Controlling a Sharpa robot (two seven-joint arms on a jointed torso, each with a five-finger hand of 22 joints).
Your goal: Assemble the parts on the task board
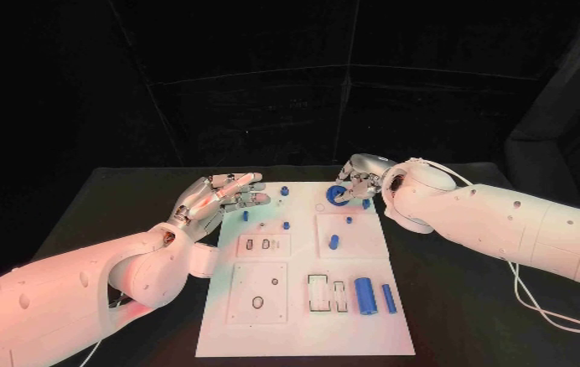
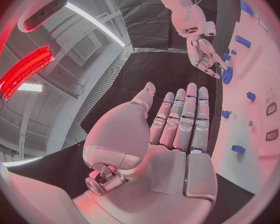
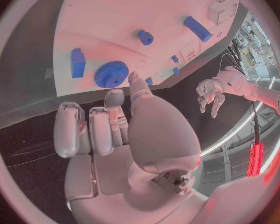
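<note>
Black table [image 1: 121,191] w/ dark drapes behind, white task board [image 1: 302,300] running down the middle in front of me. My left hand [image 1: 215,197] floats just off the board's far left corner, fingers straight and held together, palm empty, so it's open w/ nothing in it. Left wrist view confirms that: flat palm, fingers [image 2: 184,119] stretched out, board off to the side w/ small blue pegs [image 2: 251,95] dotted on it.

My right hand [image 1: 360,181] is at the far right corner, hunched over the blue gear [image 1: 337,194]. From the head view I can't tell if I'm actually touching it. Right wrist view helps more: fingers curled in, a fingertip right next to the gear [image 3: 111,73], but it looks like it's lying on the board, not pinched. Contact or not, can't tell tbh.

Head view also gives the near end: blue cylinder [image 1: 365,295] and a slimmer blue bar [image 1: 389,298] lying side by side next to the rectangular slots [image 1: 326,293]. Wrist cam shows a blue block [image 3: 77,62] just beside the gear.
</note>
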